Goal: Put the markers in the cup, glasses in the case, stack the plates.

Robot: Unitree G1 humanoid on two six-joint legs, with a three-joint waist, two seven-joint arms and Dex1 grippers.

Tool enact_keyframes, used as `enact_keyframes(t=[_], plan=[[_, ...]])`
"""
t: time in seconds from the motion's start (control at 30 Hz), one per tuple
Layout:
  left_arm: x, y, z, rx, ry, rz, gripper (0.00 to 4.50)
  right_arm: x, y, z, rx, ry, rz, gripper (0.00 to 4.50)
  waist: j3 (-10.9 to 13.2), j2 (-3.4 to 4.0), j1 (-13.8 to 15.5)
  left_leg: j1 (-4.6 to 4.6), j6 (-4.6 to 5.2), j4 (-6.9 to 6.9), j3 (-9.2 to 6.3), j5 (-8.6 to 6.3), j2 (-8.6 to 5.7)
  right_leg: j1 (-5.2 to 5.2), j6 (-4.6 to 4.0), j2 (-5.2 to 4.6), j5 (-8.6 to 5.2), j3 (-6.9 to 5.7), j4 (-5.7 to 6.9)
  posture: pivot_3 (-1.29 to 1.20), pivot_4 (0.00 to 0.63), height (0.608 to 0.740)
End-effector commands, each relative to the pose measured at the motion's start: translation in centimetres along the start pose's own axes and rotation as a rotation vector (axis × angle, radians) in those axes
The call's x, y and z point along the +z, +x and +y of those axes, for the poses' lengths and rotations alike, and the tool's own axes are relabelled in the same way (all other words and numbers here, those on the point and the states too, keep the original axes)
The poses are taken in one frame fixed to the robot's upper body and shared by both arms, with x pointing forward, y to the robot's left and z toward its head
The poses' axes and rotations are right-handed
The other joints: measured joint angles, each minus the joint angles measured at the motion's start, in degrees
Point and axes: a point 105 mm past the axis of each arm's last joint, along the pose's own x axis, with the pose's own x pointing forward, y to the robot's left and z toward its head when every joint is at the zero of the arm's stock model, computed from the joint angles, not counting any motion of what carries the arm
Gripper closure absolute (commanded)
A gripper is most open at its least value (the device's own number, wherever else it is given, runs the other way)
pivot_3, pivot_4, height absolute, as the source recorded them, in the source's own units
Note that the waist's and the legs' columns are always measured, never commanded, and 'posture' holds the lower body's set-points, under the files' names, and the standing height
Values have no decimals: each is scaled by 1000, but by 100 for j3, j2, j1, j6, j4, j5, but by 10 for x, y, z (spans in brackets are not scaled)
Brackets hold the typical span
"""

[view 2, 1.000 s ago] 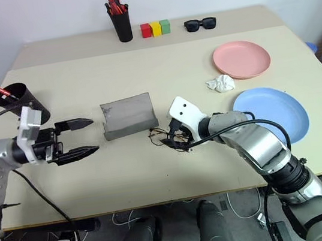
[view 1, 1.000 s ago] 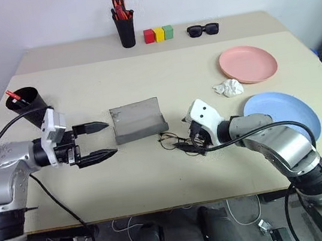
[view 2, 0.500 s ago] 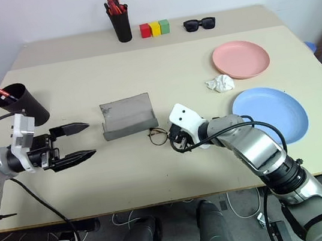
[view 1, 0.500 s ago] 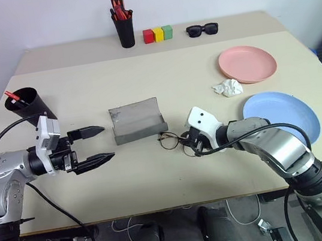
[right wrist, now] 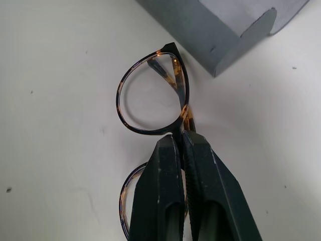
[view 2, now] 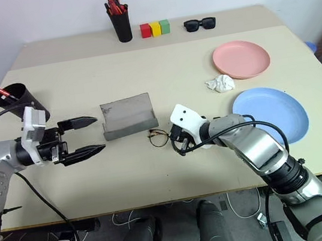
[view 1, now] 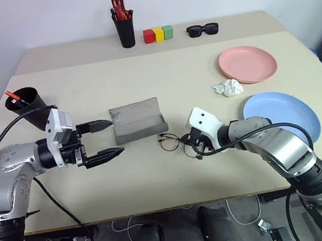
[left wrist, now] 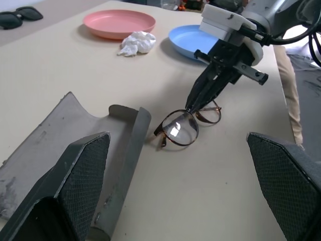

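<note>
At the far left of the table point(view 1: 157, 175) stands the cup point(view 1: 27, 104), upright, with a red marker point(view 1: 14, 96) poking out of its mouth; whether the white one is inside cannot be told, so the marker step looks done at least in part. Next to the right, the left gripper point(view 1: 104, 141) hangs level just beside the case point(view 1: 138, 121), its fingers spread wide apart and holding nothing. The case lies open, a grey shell with its lid laid back flat and its trough empty, so the glasses step is under way but not finished. Just beyond the case's near right corner lie the glasses point(right wrist: 150, 100), a thin dark tortoise-flecked frame with round clear lenses, resting on the table with one folded temple showing through a lens. The right gripper point(right wrist: 181, 143) has its fingers pressed together on the bridge between the two lenses, the frame pinched but, as far as can be judged, not yet lifted. Farther right, a crumpled white tissue point(view 1: 229, 88) sits between the two plates: the pink plate point(view 1: 248, 64) toward the back and the blue plate point(view 1: 281, 116) nearer the front edge, well apart and unstacked, so that step is untouched.
</note>
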Motion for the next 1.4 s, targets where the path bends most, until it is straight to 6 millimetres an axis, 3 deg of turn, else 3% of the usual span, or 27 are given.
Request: enact_keyframes(t=[0.03, 0.13, 0.2, 0.27, 0.33, 0.43, 0.6, 0.7, 1.0, 1.13, 1.3, 1.4], plan=[[15, -3, -1, 8, 24, -41, 0, 39, -29, 2, 58, -37, -142, 4484, 1, 1, -5, 0, 0, 0, 0, 0, 0, 0, 0, 0, 0, 0, 0, 0, 150, 740], [17, -9, 2, 32, 6, -58, 0, 60, -42, -1, 63, -46, -219, 4484, 2, 3, -37, 1, 0, -1, 0, 0, 2, -2, 0, 1, 0, 0, 0, 0, 150, 740], [19, -18, 8, 84, -22, -82, 0, 90, -44, -20, -35, -87, -344, 4484, 2, 3, -54, 4, 1, -4, 1, 0, 5, -2, -2, 4, -1, -1, 1, 0, 150, 740], [20, -30, 15, 142, -42, -94, 0, 111, -40, -31, -94, -105, -429, 4484, 2, 3, -71, 6, 1, -5, 2, 0, 8, -2, -4, 7, -3, -1, 0, 0, 150, 740], [20, -36, 18, 168, -44, -88, 0, 116, -34, -33, -107, -126, -448, 4484, 2, 3, -47, 4, 0, -8, 2, 0, 9, -7, -6, 7, -4, -2, 2, 0, 150, 740], [13, -56, 26, 264, -47, -63, 0, 129, -5, -28, -97, -216, -493, 4484, 2, 3, -42, 1, 0, -9, 2, 0, 5, -6, -7, 5, -3, -2, -4, 0, 150, 740], [6, -70, 23, 294, -54, -54, 0, 149, 30, -20, -60, -288, -573, 4484, 5, 8, -89, -2, -2, -13, 7, 1, 6, -20, -8, 4, -3, -2, 1, 0, 150, 740], [0, -81, 21, 322, -62, -45, 0, 145, 49, -14, -44, -364, -568, 4484, 5, 7, -130, -2, -6, -16, 4, 3, 6, -19, -8, 4, -3, -2, 1, 0, 150, 740], [-13, -95, 14, 344, -80, -35, 0, 146, 76, -12, -52, -429, -597, 4484, 6, 10, -217, 2, -9, -27, 2, 4, 7, -26, -13, 6, -5, -2, 6, 0, 150, 740], [-13, -93, 14, 338, -67, -35, 0, 135, 87, -12, -38, -462, -570, 4484, 6, 10, -230, 1, -15, -31, 0, 7, 7, -30, -16, 6, -7, -2, 12, 0, 150, 740], [-13, -90, 13, 330, -59, -31, 0, 108, 98, -5, 12, -522, -474, 4484, 7, 11, -244, 1, -16, -31, -1, 8, 6, -30, -17, 6, -7, -2, 12, 0, 150, 740], [-4, -78, 12, 318, -42, -36, 0, 91, 102, -9, 17, -522, -387, 4484, 6, 11, -253, 1, -17, -32, -1, 8, 6, -30, -17, 6, -7, -2, 12, 0, 150, 740]])
